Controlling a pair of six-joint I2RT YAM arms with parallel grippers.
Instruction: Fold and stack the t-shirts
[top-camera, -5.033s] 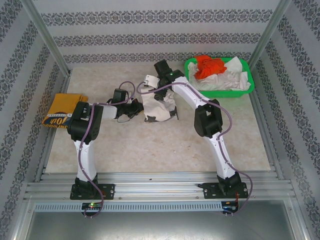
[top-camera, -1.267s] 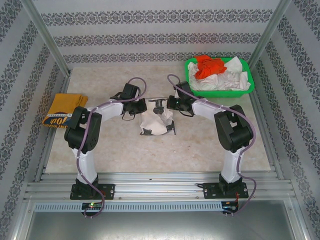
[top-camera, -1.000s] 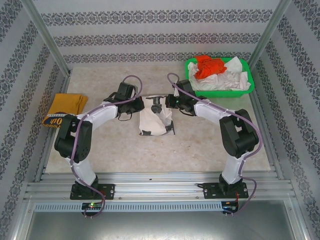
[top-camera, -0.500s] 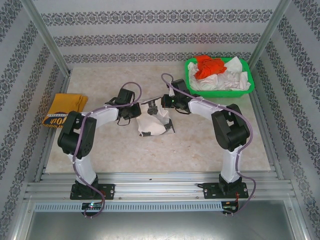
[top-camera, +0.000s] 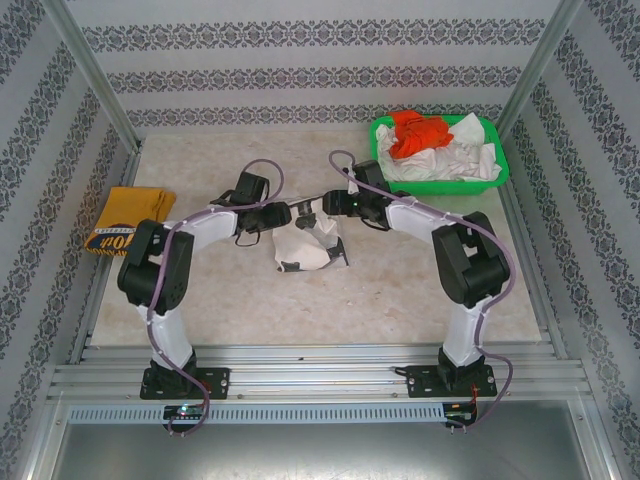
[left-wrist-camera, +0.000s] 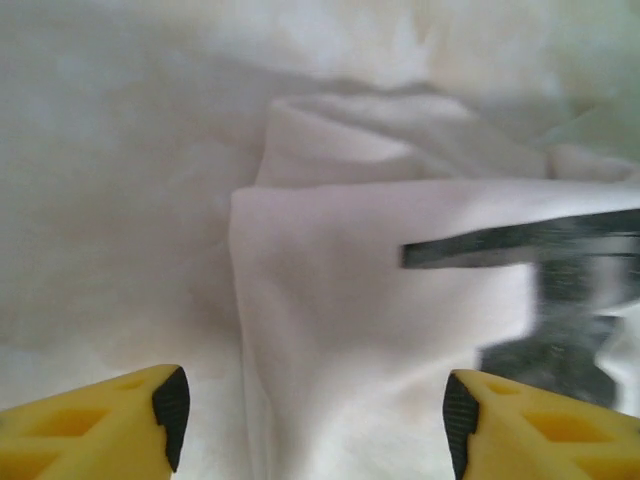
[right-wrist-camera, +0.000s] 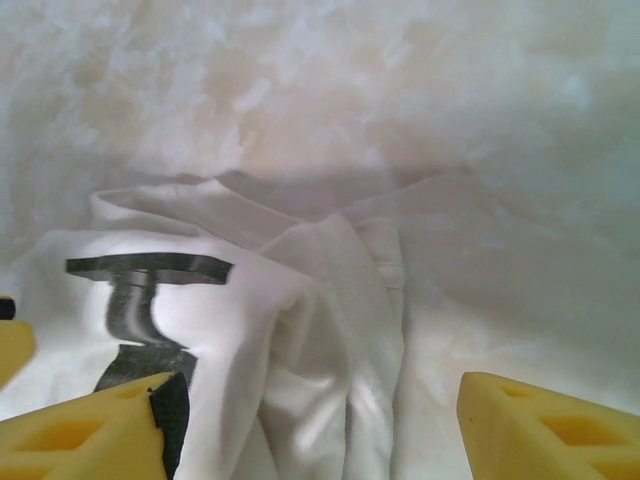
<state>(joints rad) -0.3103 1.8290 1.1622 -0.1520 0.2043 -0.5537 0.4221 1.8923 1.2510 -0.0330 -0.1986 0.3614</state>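
A cream-white shirt (top-camera: 305, 245) with a black print lies crumpled and partly folded near the middle of the table (top-camera: 400, 290). Its long axis runs from the far side of the table toward the near edge, leaning slightly left at the near end. Black patches of print show along its near edge.

Both arms reach in over the far end of this shirt. The left gripper (top-camera: 288, 212) points right and the right gripper (top-camera: 328, 207) points left, so the two nearly face each other just above the cloth.

In the left wrist view the left gripper (left-wrist-camera: 310, 420) has its yellow fingers (left-wrist-camera: 100, 425) spread wide apart, with a folded edge of the shirt (left-wrist-camera: 340, 330) lying below them and nothing clamped. The right gripper (right-wrist-camera: 320, 430) stands just as wide, over the shirt's crumpled side edge.

A mustard-yellow shirt (top-camera: 125, 218) lies folded at the left edge of the table, its dark lettering at the near end. A green basket (top-camera: 440, 187) in the far right corner holds an orange-red shirt (top-camera: 415, 133) and white cloth (top-camera: 455, 160).
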